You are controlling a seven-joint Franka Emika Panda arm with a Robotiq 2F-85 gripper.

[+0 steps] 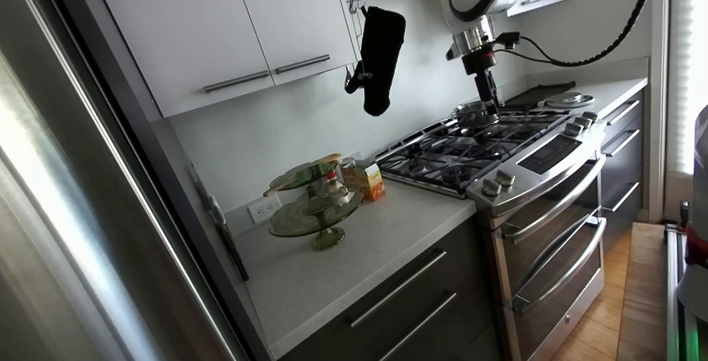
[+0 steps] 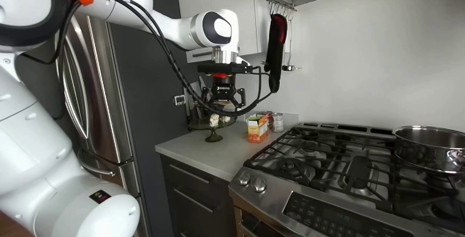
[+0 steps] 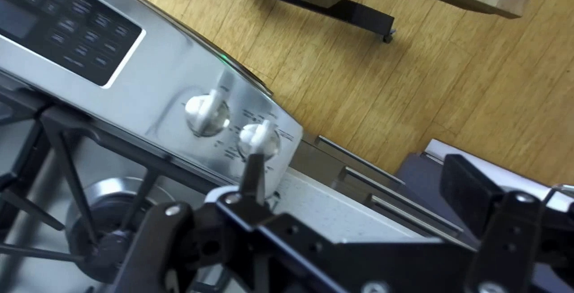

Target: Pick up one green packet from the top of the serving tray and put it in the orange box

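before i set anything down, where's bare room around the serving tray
The counter is bare from the serving tray to the front edge, and forward of the orange box, alongside the stove. Crowded: where tray, box and cans stand close together.

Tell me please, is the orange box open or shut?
Open: in an exterior view, the orange box has its pale flap raised.

In an exterior view, the cable (image 2: 227, 113) partly hid the serving tray (image 2: 200, 125); toward the counter (image 2: 225, 150) back edge, a can (image 2: 270, 119) was partly hidden.
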